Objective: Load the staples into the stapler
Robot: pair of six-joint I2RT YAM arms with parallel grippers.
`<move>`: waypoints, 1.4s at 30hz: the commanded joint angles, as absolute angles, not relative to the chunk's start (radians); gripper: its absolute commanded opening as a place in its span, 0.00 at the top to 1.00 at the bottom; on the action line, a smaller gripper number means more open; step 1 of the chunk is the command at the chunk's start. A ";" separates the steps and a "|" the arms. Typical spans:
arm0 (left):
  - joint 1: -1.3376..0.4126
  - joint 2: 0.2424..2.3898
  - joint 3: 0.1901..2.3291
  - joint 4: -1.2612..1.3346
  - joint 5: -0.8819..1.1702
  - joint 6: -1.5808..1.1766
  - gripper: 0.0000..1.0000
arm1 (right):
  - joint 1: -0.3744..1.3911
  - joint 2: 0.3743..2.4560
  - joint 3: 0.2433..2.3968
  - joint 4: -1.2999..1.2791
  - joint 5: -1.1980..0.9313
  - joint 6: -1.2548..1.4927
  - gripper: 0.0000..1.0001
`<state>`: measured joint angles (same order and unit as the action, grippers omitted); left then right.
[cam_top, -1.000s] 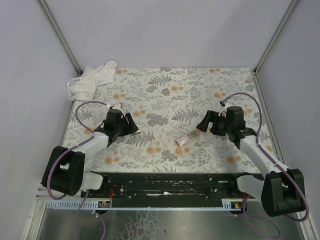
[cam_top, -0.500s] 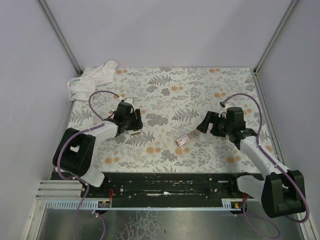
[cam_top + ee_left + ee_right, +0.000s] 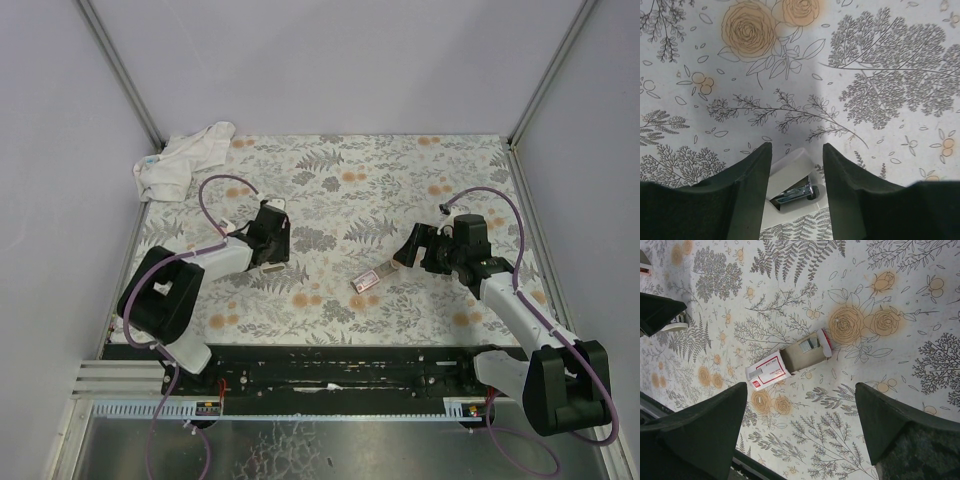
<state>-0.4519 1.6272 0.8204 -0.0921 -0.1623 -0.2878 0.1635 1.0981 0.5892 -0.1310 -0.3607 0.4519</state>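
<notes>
No text is proving legible in any view. The staples box (image 3: pixel 790 362), lying at the centre of the right wrist frame, is showing a white label (image 3: pixel 767 374) with red printing on its sleeve; the characters are appearing too small and blurred to read.

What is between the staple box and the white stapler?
Only bare flowered tablecloth lies between staple box and stapler, seen in the top view.

Soft, bright, even light fills every view. A faint shadow lies on the tablecloth (image 3: pixel 805 100) ahead of the left fingers (image 3: pixel 745 190), which look perhaps slightly blurred.
</notes>
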 commanded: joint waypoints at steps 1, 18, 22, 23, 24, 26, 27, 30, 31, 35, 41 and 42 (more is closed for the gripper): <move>-0.467 1.646 0.841 -0.140 -0.231 -0.280 0.56 | 0.161 1.081 0.589 -0.126 -0.379 0.440 0.05; -0.471 1.660 0.883 -0.234 -0.270 -0.301 0.65 | 0.160 1.077 0.591 -0.137 -0.373 0.437 0.05; -0.471 1.659 0.885 -0.240 -0.274 -0.302 0.69 | 0.161 1.076 0.594 -0.144 -0.375 0.437 0.05; -0.471 1.658 0.885 -0.242 -0.273 -0.302 0.71 | 0.160 1.075 0.595 -0.147 -0.378 0.437 0.05; -0.471 1.657 0.885 -0.242 -0.273 -0.302 0.73 | 0.160 1.075 0.596 -0.149 -0.381 0.442 0.05; -0.471 1.653 0.883 -0.242 -0.274 -0.304 0.78 | 0.161 1.078 0.597 -0.150 -0.397 0.451 0.05; -0.471 1.649 0.882 -0.241 -0.273 -0.304 0.80 | 0.161 1.080 0.596 -0.148 -0.411 0.454 0.05; -0.478 1.625 0.869 -0.226 -0.274 -0.308 0.86 | 0.160 1.078 0.583 -0.120 -0.481 0.466 0.06; -0.485 1.610 0.860 -0.214 -0.274 -0.308 0.87 | 0.162 1.077 0.574 -0.107 -0.504 0.473 0.07; -0.544 1.524 0.823 -0.152 -0.298 -0.310 0.92 | 0.166 1.082 0.545 -0.033 -0.624 0.512 0.09; -0.660 1.327 0.754 -0.048 -0.325 -0.345 0.95 | 0.331 1.108 0.558 0.074 -0.670 0.532 0.08; -0.674 1.299 0.745 -0.035 -0.329 -0.356 0.96 | 0.364 1.124 0.563 0.098 -0.662 0.543 0.08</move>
